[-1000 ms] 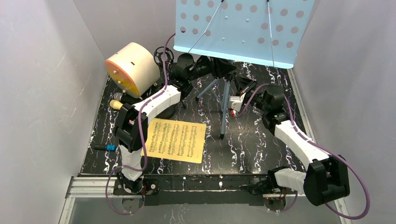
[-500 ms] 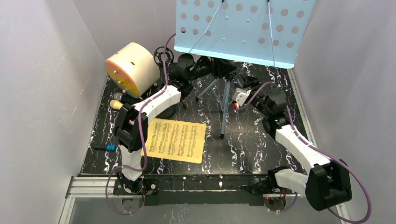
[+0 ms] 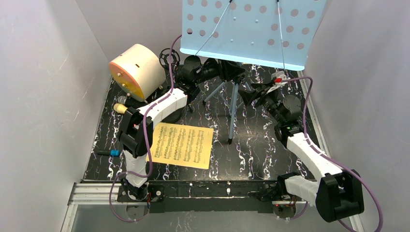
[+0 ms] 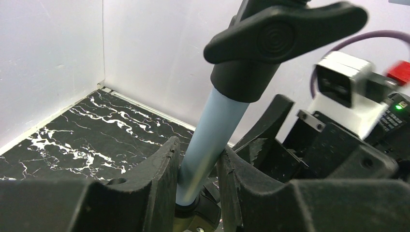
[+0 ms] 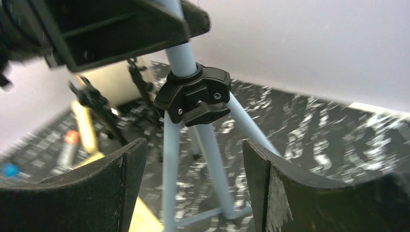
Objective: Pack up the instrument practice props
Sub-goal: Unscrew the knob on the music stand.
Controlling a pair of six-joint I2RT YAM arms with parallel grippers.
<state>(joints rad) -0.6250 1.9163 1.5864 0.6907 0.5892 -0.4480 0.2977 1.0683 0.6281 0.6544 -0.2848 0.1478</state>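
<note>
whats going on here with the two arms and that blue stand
Two robot arms are working on the blue perforated tripod music stand at the back of the black marbled table. The left hand is clamped on its pale blue pole, below the black knob. The right hand is open in front of the black tripod hub, gripping nothing. A yellow score sheet lies flat on the table, not yet packed.

Blue music rack (image 3: 246,31) at twelve o'clock on the desk (image 3: 263,145), an arm on either side.
The rack stands on its pale tripod legs. The left gripper (image 3: 231,71) is at its pole just under the perforated panel, and the right gripper (image 3: 247,96) is near the pole, at its three o'clock. A yellow score sheet (image 3: 181,145) lies flat at seven o'clock, and a cream cylinder (image 3: 135,70) at ten.
</note>
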